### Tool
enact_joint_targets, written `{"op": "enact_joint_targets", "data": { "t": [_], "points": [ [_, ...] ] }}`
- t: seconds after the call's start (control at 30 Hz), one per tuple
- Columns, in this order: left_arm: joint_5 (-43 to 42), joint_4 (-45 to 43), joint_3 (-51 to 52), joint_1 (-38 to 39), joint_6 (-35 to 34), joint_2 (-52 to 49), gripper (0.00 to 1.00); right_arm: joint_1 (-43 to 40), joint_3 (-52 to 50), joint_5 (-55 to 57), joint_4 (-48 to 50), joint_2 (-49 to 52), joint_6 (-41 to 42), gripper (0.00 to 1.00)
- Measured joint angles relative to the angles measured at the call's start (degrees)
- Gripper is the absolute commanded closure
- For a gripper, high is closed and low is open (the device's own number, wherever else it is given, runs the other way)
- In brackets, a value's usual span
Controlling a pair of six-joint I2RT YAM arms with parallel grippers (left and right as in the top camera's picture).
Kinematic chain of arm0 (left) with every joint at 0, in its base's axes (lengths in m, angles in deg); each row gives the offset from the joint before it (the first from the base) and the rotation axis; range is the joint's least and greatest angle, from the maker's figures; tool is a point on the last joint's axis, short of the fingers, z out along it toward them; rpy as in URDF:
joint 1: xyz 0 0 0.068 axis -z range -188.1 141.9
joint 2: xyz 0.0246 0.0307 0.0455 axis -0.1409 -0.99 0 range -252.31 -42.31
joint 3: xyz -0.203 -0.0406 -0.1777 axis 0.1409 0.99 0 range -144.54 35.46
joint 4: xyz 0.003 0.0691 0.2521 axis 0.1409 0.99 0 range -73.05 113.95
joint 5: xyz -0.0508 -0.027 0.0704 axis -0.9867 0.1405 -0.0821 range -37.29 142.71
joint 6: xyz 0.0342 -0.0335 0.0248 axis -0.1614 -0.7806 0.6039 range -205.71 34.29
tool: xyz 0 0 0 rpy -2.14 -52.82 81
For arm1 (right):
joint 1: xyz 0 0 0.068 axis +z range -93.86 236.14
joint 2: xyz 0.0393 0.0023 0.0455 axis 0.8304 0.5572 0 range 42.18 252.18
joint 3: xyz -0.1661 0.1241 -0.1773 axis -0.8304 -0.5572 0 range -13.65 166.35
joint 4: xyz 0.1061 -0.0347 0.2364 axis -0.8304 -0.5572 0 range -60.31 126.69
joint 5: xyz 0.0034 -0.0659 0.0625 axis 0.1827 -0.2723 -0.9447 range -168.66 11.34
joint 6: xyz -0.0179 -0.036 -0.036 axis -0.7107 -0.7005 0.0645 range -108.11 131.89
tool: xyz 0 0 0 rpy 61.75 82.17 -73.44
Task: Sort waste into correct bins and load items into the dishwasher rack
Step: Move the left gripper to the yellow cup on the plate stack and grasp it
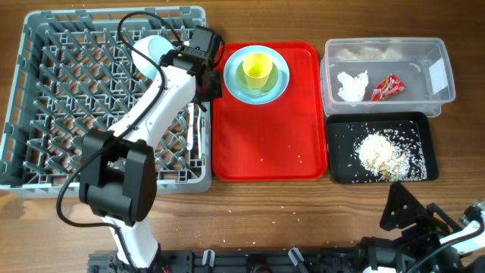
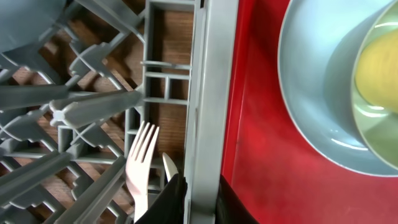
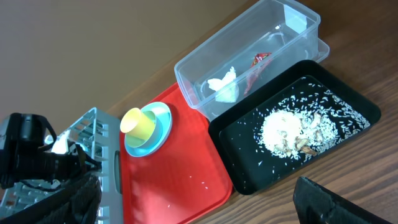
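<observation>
My left gripper (image 1: pixel 206 83) is over the right wall of the grey dishwasher rack (image 1: pixel 114 14). In the left wrist view its fingers (image 2: pixel 200 183) are nearly closed at the rack wall (image 2: pixel 211 93). A white fork (image 2: pixel 140 162) lies inside the rack beside the left finger, with another white utensil tip (image 2: pixel 169 167) next to it. A yellow cup (image 1: pixel 256 70) sits in pale blue dishes (image 1: pixel 235 80) on the red tray (image 1: pixel 265 152). The clear tub (image 1: pixel 447 83) holds the napkin (image 1: pixel 351 85) and red wrapper (image 1: pixel 386 87). Crumbs (image 1: pixel 383 152) lie in the black tray (image 1: pixel 337 152). My right gripper (image 3: pixel 199 205) is open and empty.
A few rice grains lie on the red tray (image 3: pixel 168 180) and on the wooden table in front of it. The right arm (image 1: pixel 409 212) is held up at the table's front right, in front of the black tray (image 3: pixel 230 162). The left arm's cable loops over the rack.
</observation>
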Motion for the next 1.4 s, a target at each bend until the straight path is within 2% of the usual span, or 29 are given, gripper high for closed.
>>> {"op": "enact_joint_targets", "data": {
  "t": [0.03, 0.07, 0.13, 0.2, 0.27, 0.33, 0.43, 0.5, 0.57, 0.67, 0.7, 0.77, 0.87, 1.2, 1.3, 1.33, 1.4],
  "points": [
    [0.02, 0.26, 0.00, 0.04, 0.09, 0.00, 0.83, 0.00, 0.00, 0.02, 0.00, 0.00, 0.00, 0.00],
    [0.04, 0.42, 0.00, 0.11, 0.11, 0.00, 0.72, 0.00, 0.00, 0.02, 0.00, 0.00, 0.00, 0.00],
    [0.31, 0.39, 0.00, 0.13, 0.44, 0.09, 0.61, 0.00, 0.00, 0.00, 0.02, 0.00, 0.00, 0.00],
    [1.27, 0.48, -0.04, -0.24, 0.24, 1.55, 0.57, 0.00, 0.00, 0.00, 0.02, 0.00, 0.00, 0.00],
    [0.72, 1.22, -2.62, -0.42, 0.13, 6.19, 0.57, 0.00, 0.00, 0.00, 0.00, 0.00, 0.00, 0.00],
    [-1.14, -2.05, -5.73, 0.79, 0.13, 12.92, 0.62, 0.00, 0.00, 0.02, 0.02, 0.00, 0.00, 0.00],
    [-2.84, -9.97, -8.13, 8.39, 1.18, 17.27, 0.62, 0.00, 0.00, 0.02, 0.00, 0.00, 0.00, 0.00],
    [-4.02, -12.72, -8.74, 11.13, 1.81, 13.44, 0.61, 0.00, 0.00, 0.00, 0.02, 0.00, 0.00, 0.00],
    [-6.80, -12.26, -11.34, 12.33, 3.06, 6.43, 0.64, -0.02, 0.00, 0.00, -0.04, 0.00, 0.00, 0.00],
    [-9.46, -12.07, -15.58, 12.70, 6.80, -4.13, 0.84, 0.00, 0.00, 0.02, -0.02, 0.00, 0.00, 0.00],
    [-8.87, -12.63, -15.72, 13.07, 8.44, -6.91, 0.86, -0.02, 0.00, 0.02, 0.00, 0.00, 0.00, 0.00],
    [-4.24, -14.43, -15.74, 14.05, 10.01, -10.12, 0.86, -0.02, 0.00, 0.02, 0.00, 0.00, 0.00, 0.00],
    [-2.01, -15.50, -15.74, 14.27, 10.43, -10.75, 0.85, 0.00, 0.00, 0.00, 0.02, 0.00, 0.00, 0.00],
    [-0.94, -15.67, -15.96, 14.27, 10.69, -13.97, 0.82, 0.00, 0.00, 0.00, 0.02, 0.00, 0.00, 0.00],
    [0.39, -16.15, -15.96, 14.27, 10.75, -13.97, 0.77, 0.00, 0.00, 0.00, 0.02, 0.00, 0.00, 0.00],
    [0.74, -16.13, -15.96, 14.27, 10.86, -13.86, 0.68, 0.00, 0.00, 0.00, 0.00, 0.00, 0.00, 0.00],
    [1.20, -15.96, -15.96, 14.27, 11.08, -12.92, 0.62, -0.02, 0.00, 0.00, 0.02, 0.00, 0.00, 0.00]
  ]
}}
